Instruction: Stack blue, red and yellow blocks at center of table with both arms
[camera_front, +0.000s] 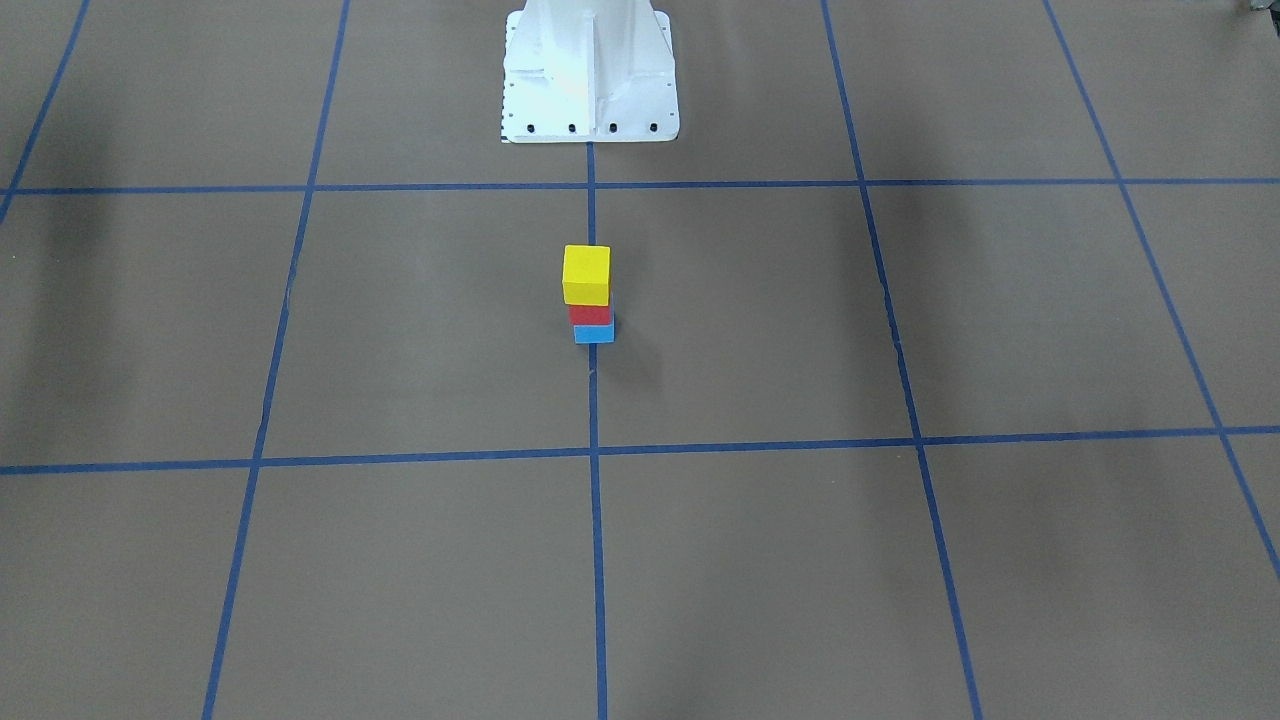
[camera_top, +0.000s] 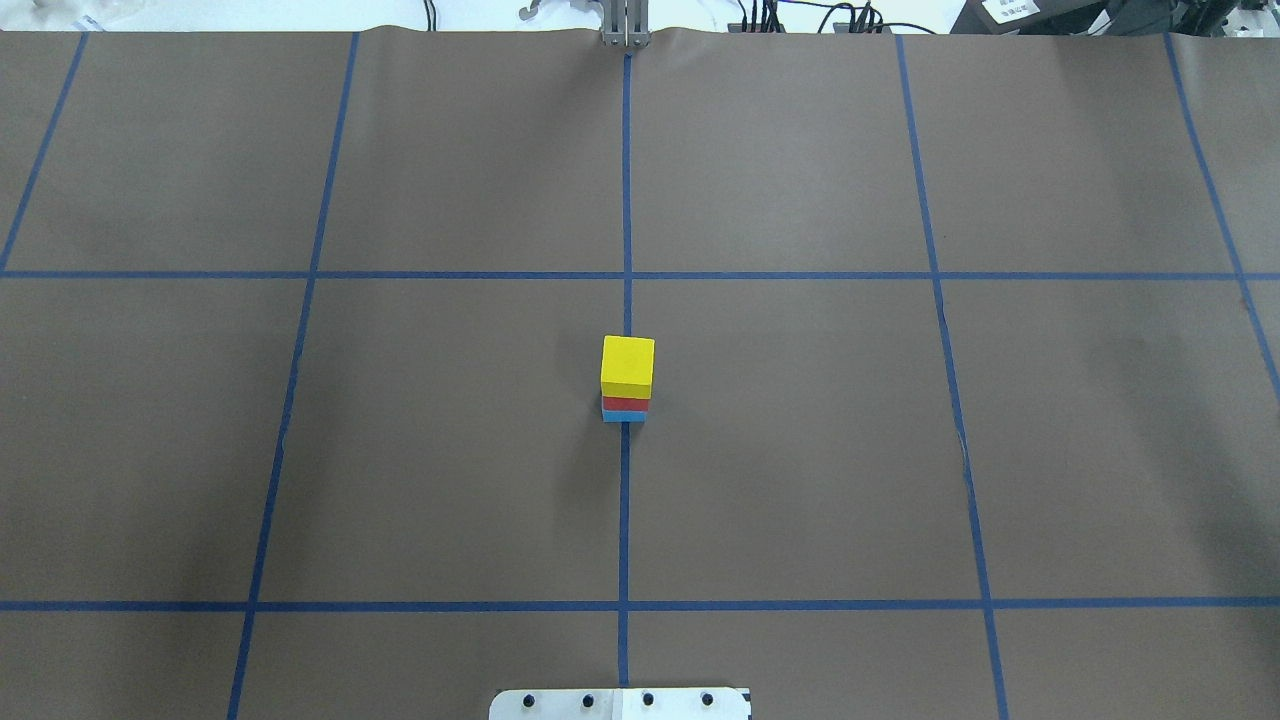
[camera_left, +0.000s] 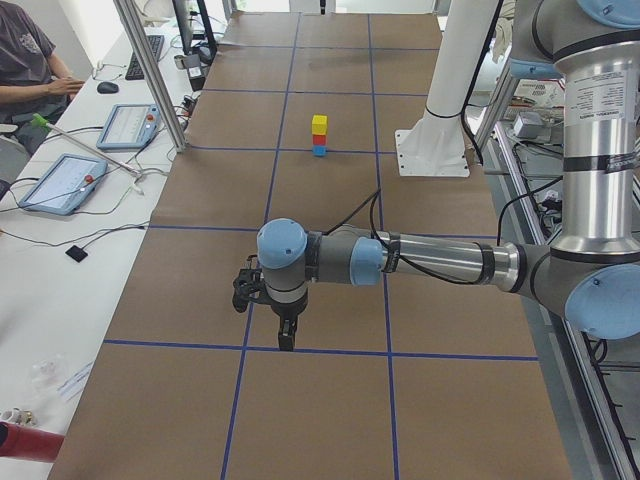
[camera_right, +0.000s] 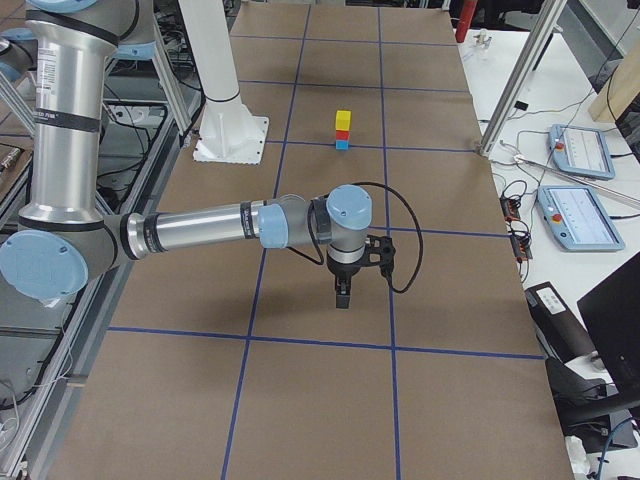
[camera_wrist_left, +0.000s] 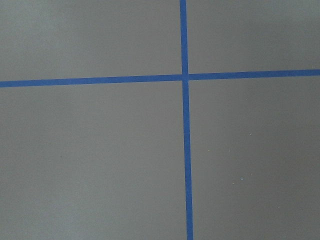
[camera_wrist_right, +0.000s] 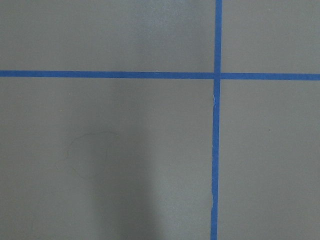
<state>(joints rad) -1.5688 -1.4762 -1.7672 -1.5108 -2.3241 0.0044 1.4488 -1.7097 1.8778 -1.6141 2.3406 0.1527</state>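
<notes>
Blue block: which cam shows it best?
Exterior front-facing: the blue block shows its front face largest, beneath the red block. Overhead shows only a thin sliver; both side views show it small and far; wrist views show only table.

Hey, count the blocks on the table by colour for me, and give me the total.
Yellow cube block, top of the stack: 1
Red cube block, middle of the stack: 1
Blue cube block, bottom of the stack: 1
Total: 3 blocks
</notes>
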